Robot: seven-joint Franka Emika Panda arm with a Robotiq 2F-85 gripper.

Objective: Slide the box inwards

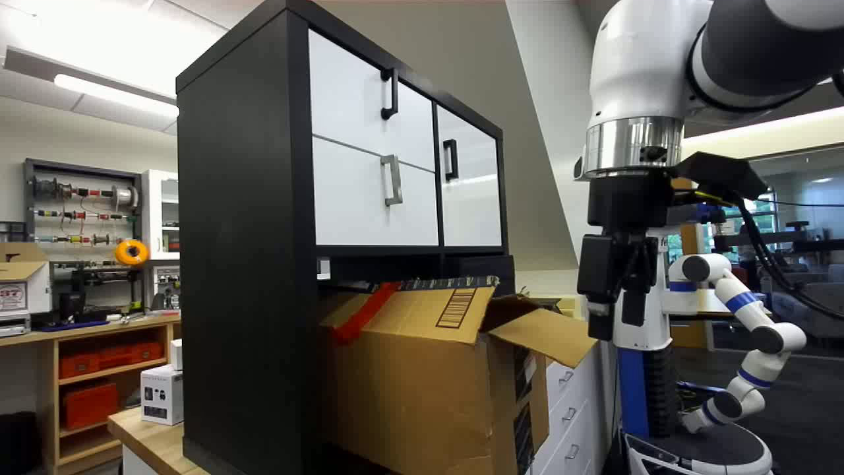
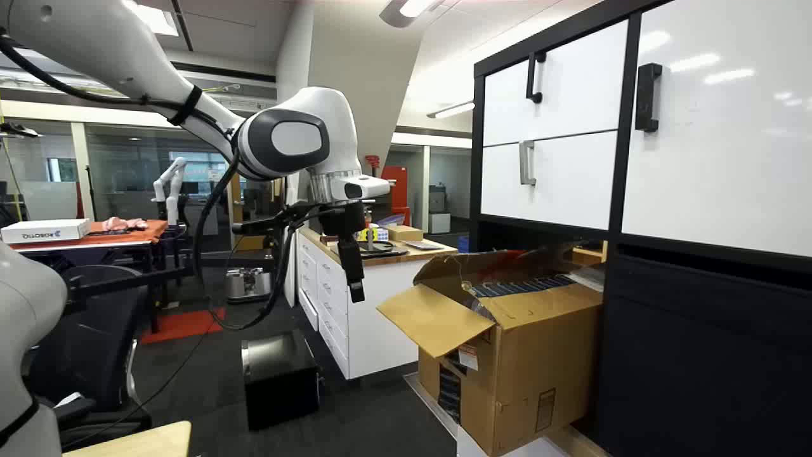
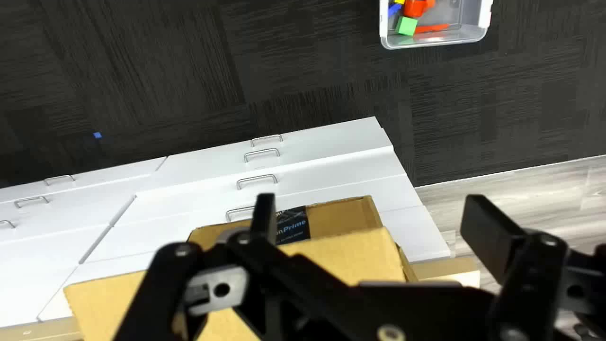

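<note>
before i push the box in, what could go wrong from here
The box juts out past the front of the black-framed cabinet, so an off-centre push might twist it and jam it against the side. Its loose flap sticks outward and could fold or snag if pressed. The gripper is open, so one finger might slip in past the flap rather than push squarely.

In the wrist view, black tape [image 3: 294,225] on the cardboard box [image 3: 343,255] reads "onPrime", its beginning hidden. In an exterior view, a white carton [image 2: 45,230] says "ROBOTIQ". In an exterior view, "fe" shows on a white robot [image 1: 659,333], and red figures resembling "37" on a white package [image 1: 38,290].
</note>
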